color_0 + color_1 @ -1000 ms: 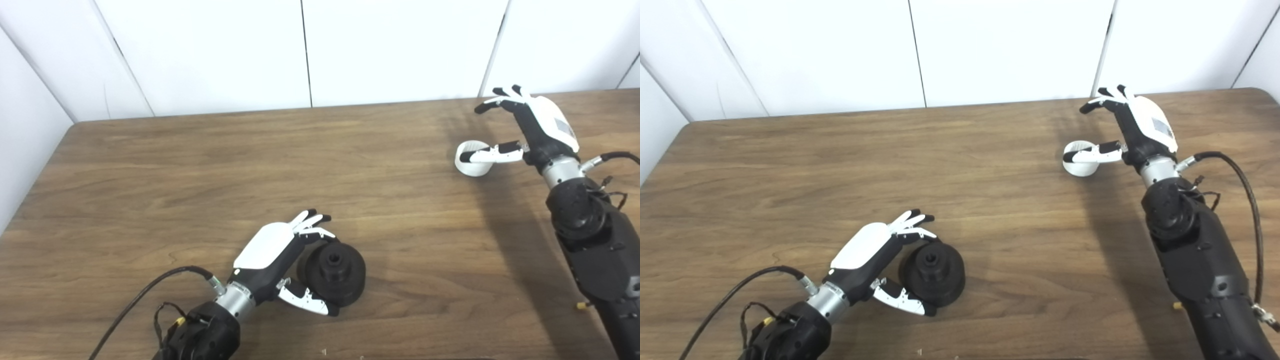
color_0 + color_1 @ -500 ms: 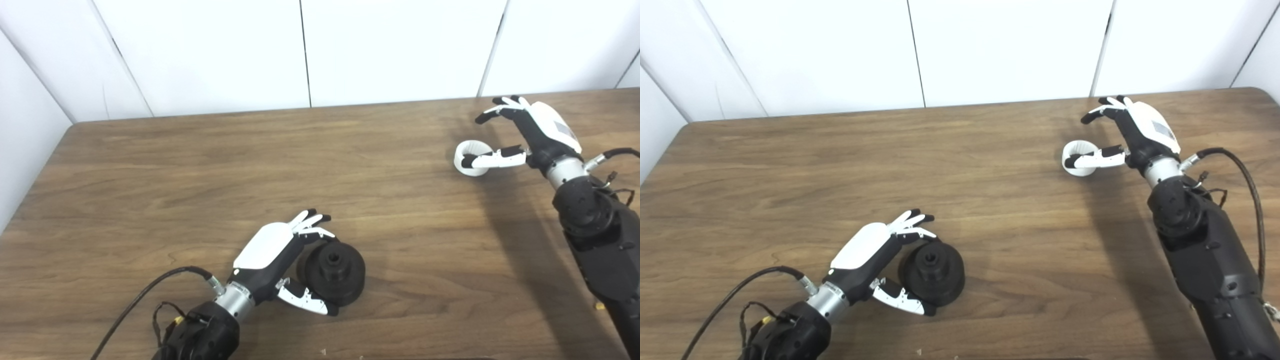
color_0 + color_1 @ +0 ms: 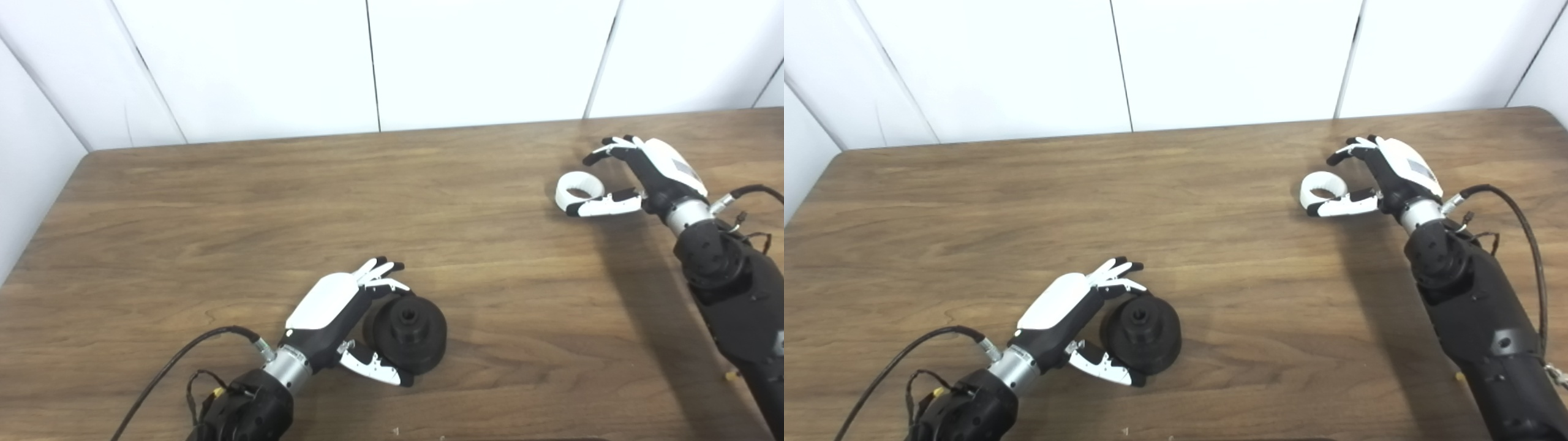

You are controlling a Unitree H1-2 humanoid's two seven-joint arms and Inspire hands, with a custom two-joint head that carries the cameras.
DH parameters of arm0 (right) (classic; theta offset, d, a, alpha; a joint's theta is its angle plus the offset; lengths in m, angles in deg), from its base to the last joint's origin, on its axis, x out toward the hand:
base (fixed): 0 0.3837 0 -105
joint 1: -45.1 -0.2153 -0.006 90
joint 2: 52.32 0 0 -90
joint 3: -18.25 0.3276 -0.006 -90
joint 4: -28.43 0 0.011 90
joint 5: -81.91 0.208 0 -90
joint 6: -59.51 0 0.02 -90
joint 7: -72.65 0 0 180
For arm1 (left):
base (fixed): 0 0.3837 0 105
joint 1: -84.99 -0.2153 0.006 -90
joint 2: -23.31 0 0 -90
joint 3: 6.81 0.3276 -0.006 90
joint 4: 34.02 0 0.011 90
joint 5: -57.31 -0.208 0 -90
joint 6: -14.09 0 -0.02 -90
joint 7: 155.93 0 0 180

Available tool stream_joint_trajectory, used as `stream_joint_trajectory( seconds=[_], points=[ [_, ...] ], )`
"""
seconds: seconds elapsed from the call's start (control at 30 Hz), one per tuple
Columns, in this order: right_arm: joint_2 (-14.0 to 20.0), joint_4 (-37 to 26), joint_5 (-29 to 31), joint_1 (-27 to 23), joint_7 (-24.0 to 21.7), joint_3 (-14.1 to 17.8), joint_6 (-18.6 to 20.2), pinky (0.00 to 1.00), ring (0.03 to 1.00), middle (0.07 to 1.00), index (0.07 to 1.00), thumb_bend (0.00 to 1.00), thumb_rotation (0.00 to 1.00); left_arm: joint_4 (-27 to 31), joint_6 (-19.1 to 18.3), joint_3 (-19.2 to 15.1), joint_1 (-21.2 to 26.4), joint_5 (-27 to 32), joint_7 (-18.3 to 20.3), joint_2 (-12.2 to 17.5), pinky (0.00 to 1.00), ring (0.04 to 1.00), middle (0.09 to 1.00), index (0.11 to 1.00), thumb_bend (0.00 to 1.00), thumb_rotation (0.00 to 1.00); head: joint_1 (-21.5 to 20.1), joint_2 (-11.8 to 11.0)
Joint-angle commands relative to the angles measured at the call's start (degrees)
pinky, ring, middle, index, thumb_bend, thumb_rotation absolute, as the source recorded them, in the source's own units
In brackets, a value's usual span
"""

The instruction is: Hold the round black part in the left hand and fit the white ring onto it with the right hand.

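Brown wooden table (image 3: 245,202) holds everything we see. Our left hand (image 3: 343,318) cups the round black plastic part (image 3: 409,334) near the front, fingers around it. Far right, our right hand (image 3: 643,174) has fingers apart around the small white ring (image 3: 576,187).

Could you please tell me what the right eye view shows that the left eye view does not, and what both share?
Only the right eye view shows the wooden table's rounded far right corner and the full cable looping beside the right forearm. Only the left eye view shows more of the white wall on the left. Both show the left hand cupped around the round black part, and the open right hand at the white ring lying on the table.
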Motion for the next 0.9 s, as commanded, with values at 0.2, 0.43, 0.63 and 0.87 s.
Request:
stream_joint_trajectory(
  seconds=[0.2,0.43,0.63,0.87],
  points=[
    [1.35,0.21,-0.05,-3.77,1.74,0.11,-2.08,1.0,1.0,0.921,0.727,1.0,0.41,1.14,-0.67,-0.39,0.36,-0.41,0.43,0.61,0.94,1.0,0.96,0.688,0.89,0.23,-0.31,-0.4],
    [1.43,1.29,-0.18,-3.99,2.17,-0.06,-2.47,1.0,1.0,0.922,0.741,1.0,0.41,1.18,-0.74,-0.42,-0.06,-0.25,0.39,0.67,0.99,1.0,0.959,0.692,0.9,0.22,-0.1,-0.69],
    [1.34,2.03,-0.03,-4.0,2.09,-0.08,-2.78,1.0,1.0,0.924,0.738,1.0,0.4,1.28,-0.77,-0.33,0.0,-0.42,0.25,0.64,0.96,1.0,0.963,0.693,0.9,0.22,-0.16,-0.55],
    [1.24,2.23,0.11,-3.82,2.08,-0.16,-3.18,1.0,1.0,0.923,0.719,1.0,0.38,1.35,-0.93,-0.32,-0.02,-0.01,0.35,0.43,0.96,1.0,0.965,0.693,0.9,0.21,-0.22,-0.37]
  ],
)
